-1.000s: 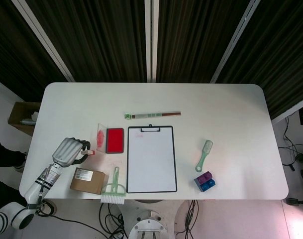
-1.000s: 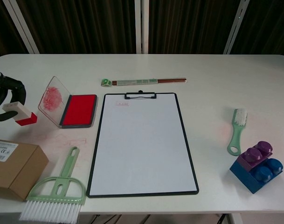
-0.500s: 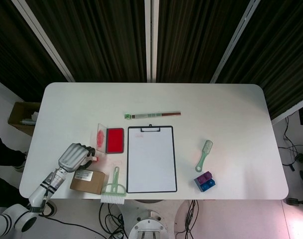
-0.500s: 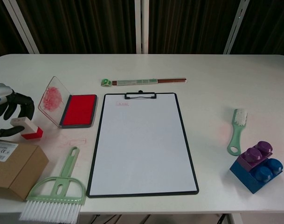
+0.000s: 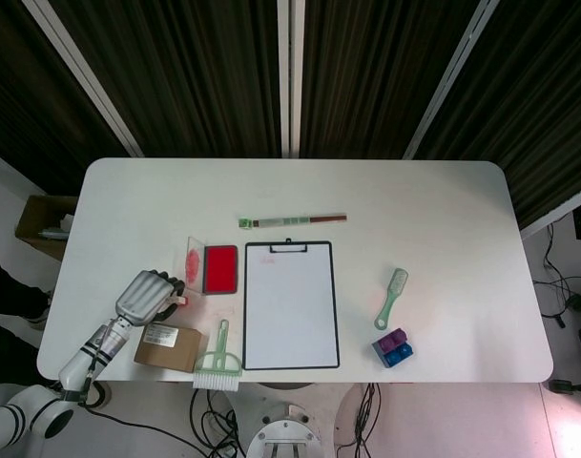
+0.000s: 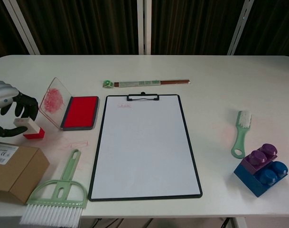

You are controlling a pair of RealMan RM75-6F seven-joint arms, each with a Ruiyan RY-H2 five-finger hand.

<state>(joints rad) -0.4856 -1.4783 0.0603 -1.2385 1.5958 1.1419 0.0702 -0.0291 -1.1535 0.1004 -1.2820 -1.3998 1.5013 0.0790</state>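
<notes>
Gripping a small stamp (image 6: pixel 30 128) with a white top and red base, the left hand (image 6: pixel 9 113) is seen at the table's (image 5: pixel 433 200) left edge, its dark fingers (image 6: pixel 22 103) curled around the stamp's upper part. In the chest view the stamp's red base is seen low over the white surface, just left of the open ink pad (image 6: pixel 79 112); whether the base touches the table cannot be told. In the head view the same hand (image 5: pixel 147 296) is shown beside the pad (image 5: pixel 219 268), just beyond the cardboard box (image 5: pixel 168 344). The pad's clear lid (image 6: pixel 52 103), smeared with red ink, is propped up at a tilt on the pad's left side, near the held stamp. A faint reddish mark is visible on the table between the stamp and the green dustpan brush (image 6: pixel 57 197).

The right hand is not shown in either view.

A clipboard (image 6: pixel 144 145) holding a white sheet is laid at the table's middle, touching or nearly touching the pad's right edge. Beyond its clip, a long thin wrapped stick (image 6: pixel 146 83) is laid crosswise. On the right, a small green-handled brush (image 6: pixel 241 133) is laid near a blue and purple block toy (image 6: pixel 261 169).
</notes>
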